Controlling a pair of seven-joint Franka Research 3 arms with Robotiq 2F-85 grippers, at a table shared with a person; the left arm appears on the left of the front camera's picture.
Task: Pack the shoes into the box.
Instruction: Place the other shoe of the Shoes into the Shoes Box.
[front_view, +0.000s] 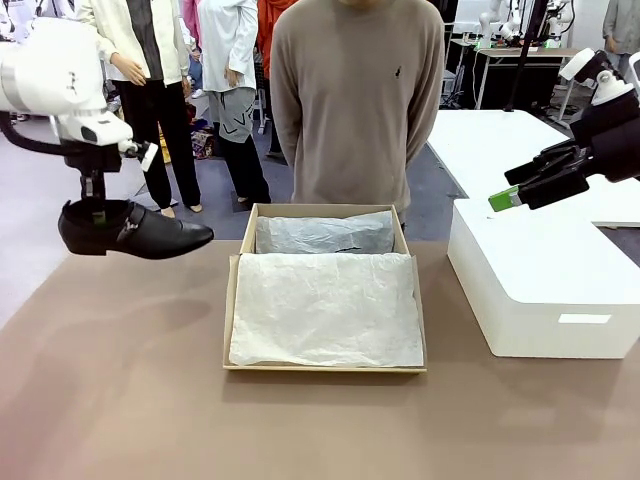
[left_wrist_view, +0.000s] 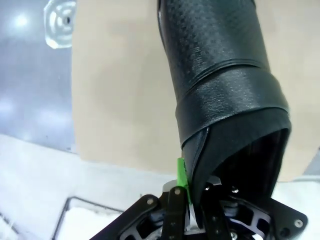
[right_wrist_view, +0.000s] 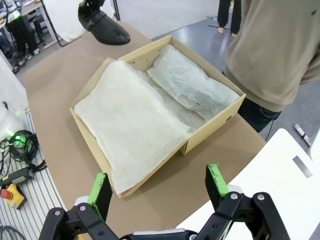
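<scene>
One glossy black shoe (front_view: 140, 232) hangs in the air over the table's far left edge, toe pointing toward the box. My left gripper (front_view: 97, 212) is shut on its heel collar from above. In the left wrist view the shoe (left_wrist_view: 220, 75) stretches away from that gripper (left_wrist_view: 194, 192), whose green pad (left_wrist_view: 182, 175) presses on the collar. The tan cardboard box (front_view: 320, 211) lies open mid-table, with white tissue covering both its tray and its flap. My right gripper (front_view: 510, 196) hovers open and holds nothing at the right. From its wrist view, the right gripper (right_wrist_view: 158, 186) looks down on the box (right_wrist_view: 210, 131) and the shoe (right_wrist_view: 102, 25).
A big white block-shaped box (front_view: 540, 290) stands on the table at the right, under my right gripper. A person (front_view: 355, 100) in a beige sweater stands right behind the cardboard box. The brown table (front_view: 150, 400) is bare in front and to the left.
</scene>
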